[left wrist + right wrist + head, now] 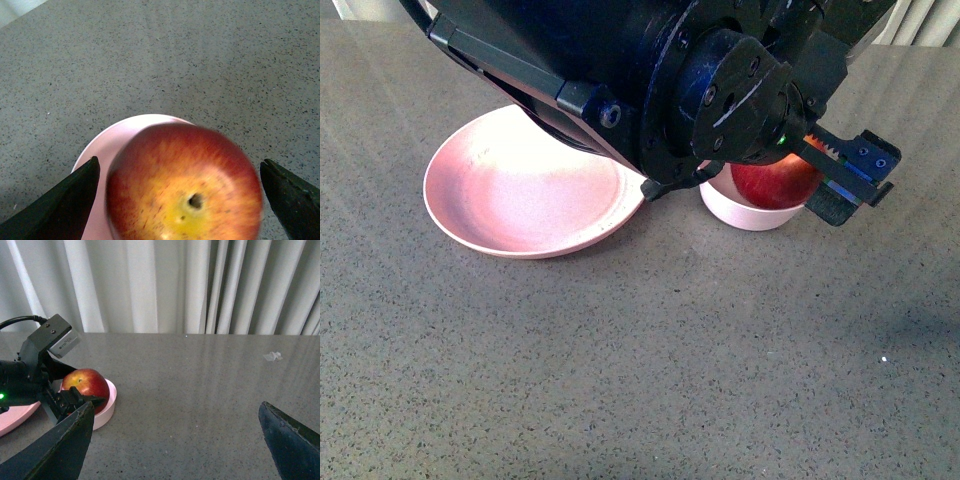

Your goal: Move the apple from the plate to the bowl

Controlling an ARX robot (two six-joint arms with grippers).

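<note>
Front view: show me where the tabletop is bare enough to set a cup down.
Bare: the broad strip of table nearer the camera than the plate and bowl. Crowded: the bowl, filled by the apple, with the open left gripper straddling it.

The left arm (720,90) hides part of the plate (520,195) and much of the bowl (750,216).

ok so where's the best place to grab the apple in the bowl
Across its widest middle, coming straight down from above: the apple sits stem dimple up in the bowl, and only its rounded upper part clears the rim.
</note>
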